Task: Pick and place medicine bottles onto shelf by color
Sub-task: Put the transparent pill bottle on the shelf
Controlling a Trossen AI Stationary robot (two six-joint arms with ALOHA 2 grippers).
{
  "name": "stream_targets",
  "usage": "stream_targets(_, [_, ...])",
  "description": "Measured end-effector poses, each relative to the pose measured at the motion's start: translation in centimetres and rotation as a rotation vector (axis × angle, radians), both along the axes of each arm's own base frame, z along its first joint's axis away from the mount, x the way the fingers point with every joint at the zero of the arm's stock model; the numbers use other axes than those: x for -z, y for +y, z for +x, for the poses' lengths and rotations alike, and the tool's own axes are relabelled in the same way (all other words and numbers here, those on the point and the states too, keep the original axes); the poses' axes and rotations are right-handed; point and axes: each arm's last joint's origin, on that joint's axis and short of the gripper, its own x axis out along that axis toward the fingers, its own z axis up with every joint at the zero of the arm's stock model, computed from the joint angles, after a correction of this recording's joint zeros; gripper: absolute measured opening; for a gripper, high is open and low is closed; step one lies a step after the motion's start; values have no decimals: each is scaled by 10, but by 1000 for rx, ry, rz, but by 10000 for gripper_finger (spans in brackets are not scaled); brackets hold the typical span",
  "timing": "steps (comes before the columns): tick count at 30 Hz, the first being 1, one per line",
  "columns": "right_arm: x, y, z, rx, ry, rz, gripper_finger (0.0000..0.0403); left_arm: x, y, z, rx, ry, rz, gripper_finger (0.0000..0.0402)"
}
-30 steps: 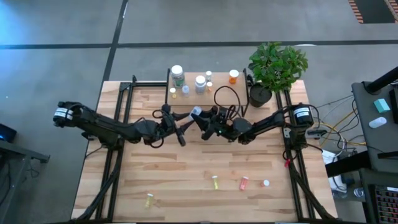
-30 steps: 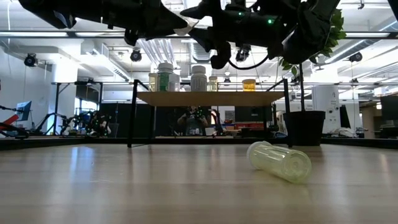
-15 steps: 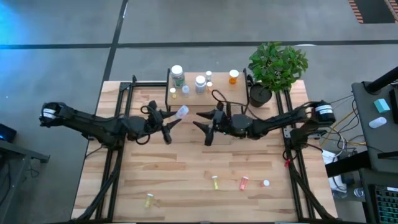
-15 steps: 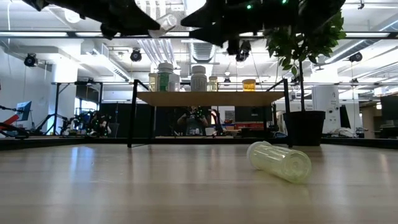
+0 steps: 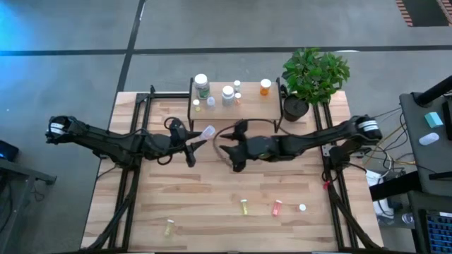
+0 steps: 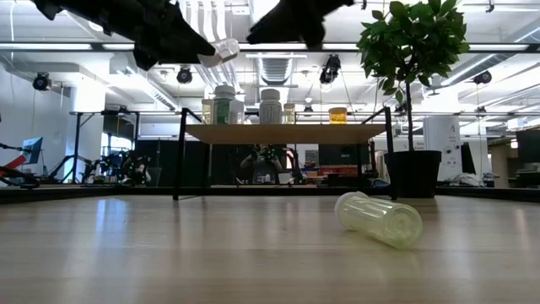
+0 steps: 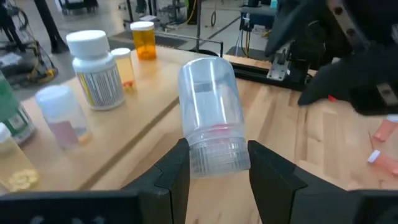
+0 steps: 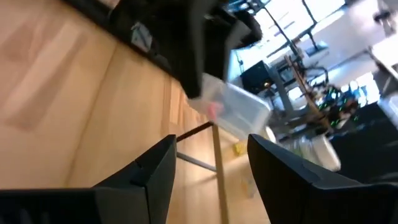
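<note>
My left gripper [image 5: 198, 136] is shut on a clear medicine bottle [image 7: 208, 93] with something pink inside, held in the air just before the near edge of the shelf [image 5: 247, 111]. My right gripper [image 5: 227, 152] hovers open a little to its right, with nothing between its fingers [image 8: 155, 174]. On the shelf stand a green white-capped bottle [image 5: 202, 85], a white one [image 5: 227, 93], an orange one [image 5: 265, 86] and several small vials. On the table near the front lie two yellow bottles [image 5: 244, 207] [image 5: 169, 227], an orange-red one [image 5: 277, 207] and a white-capped one [image 5: 302, 207]. My left gripper pinches the clear bottle's ribbed cap end [image 7: 214, 158] between its two fingers [image 7: 177, 180]. They come nearly level from the table's left. The bottle juts out beyond the fingertips, along them, its closed bottom toward the shelf and tilted up. It is clear of table and shelf.
A potted plant [image 5: 314, 74] stands at the table's far right corner beside the shelf. In the low view, a pale yellow bottle [image 6: 380, 219] lies on its side on the bare wooden tabletop [image 5: 212, 190]. Black frame rails run along both table sides.
The two grippers, close together over the table's middle a second ago, have drawn apart. My left gripper has gone toward the table's left with the clear bottle and tipped it up. My right gripper has rolled its wrist about.
</note>
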Motion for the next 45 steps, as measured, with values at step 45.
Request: stream_targets(45, [23, 7, 71, 26, 428, -611, 146, 7, -4, 3, 110, 18, -155, 114])
